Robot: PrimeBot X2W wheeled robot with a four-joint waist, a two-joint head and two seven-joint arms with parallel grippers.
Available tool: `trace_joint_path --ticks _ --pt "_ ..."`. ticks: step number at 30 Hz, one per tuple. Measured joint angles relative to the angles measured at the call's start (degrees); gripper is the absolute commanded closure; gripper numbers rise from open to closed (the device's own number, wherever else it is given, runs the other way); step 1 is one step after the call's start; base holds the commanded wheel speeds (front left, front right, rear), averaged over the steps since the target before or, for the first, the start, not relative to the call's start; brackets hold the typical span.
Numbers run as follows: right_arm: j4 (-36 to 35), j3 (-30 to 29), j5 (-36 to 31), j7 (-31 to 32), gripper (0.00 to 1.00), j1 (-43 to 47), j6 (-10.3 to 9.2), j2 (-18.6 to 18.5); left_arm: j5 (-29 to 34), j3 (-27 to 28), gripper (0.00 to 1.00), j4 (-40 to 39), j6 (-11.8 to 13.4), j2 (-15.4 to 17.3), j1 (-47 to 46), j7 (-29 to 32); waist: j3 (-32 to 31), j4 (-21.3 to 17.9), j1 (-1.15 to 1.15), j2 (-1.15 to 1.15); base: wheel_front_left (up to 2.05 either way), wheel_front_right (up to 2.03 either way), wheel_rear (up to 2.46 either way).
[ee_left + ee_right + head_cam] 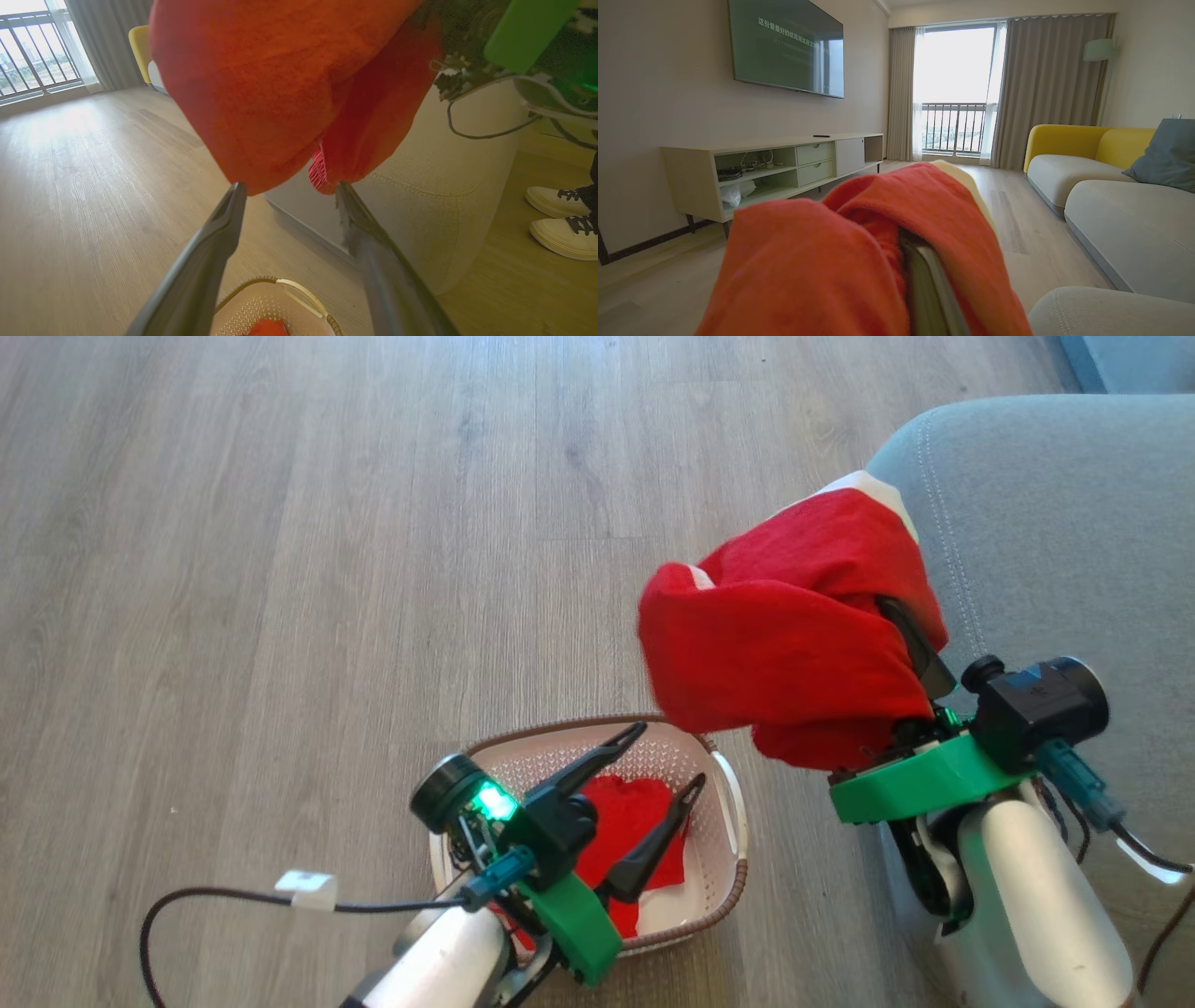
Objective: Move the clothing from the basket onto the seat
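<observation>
Home living room: wall-mounted TV (784, 46), low media console (775, 170), yellow-backed sofa (1083, 172), curtained balcony door (955, 93).

right fingers (913, 639) mostly beneath clothing (794, 644)

We see daylight from the window (955, 88) blown out white; wrist views curve at edges, the near clothing (261, 93) blurred.
</observation>
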Motion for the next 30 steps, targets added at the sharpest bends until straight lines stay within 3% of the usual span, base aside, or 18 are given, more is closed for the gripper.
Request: trace_joint_path --ticks 11,23,30 --pt "-1.32 -4.82 -1.13 0.0 1.0 3.36 0.0 0.11 1.01 3.3 0.0 0.65 -0.01 0.22 3.3 0.0 -0.9 -0.4 0.0 0.0 0.0 0.0 0.0" --pt "1.4 -13.25 -0.91 0.0 1.0 9.62 0.0 0.52 0.82 2.96 0.0 -0.31 -0.01 0.52 7.16 0.0 -1.98 -1.58 0.0 0.0 0.0 0.0 0.0" --pt "4.3 -14.35 0.3 0.01 1.0 11.35 0.0 0.64 0.25 1.32 0.0 0.32 -0.01 1.62 8.39 0.0 -1.99 -2.07 0.0 0.0 0.0 0.0 0.0"
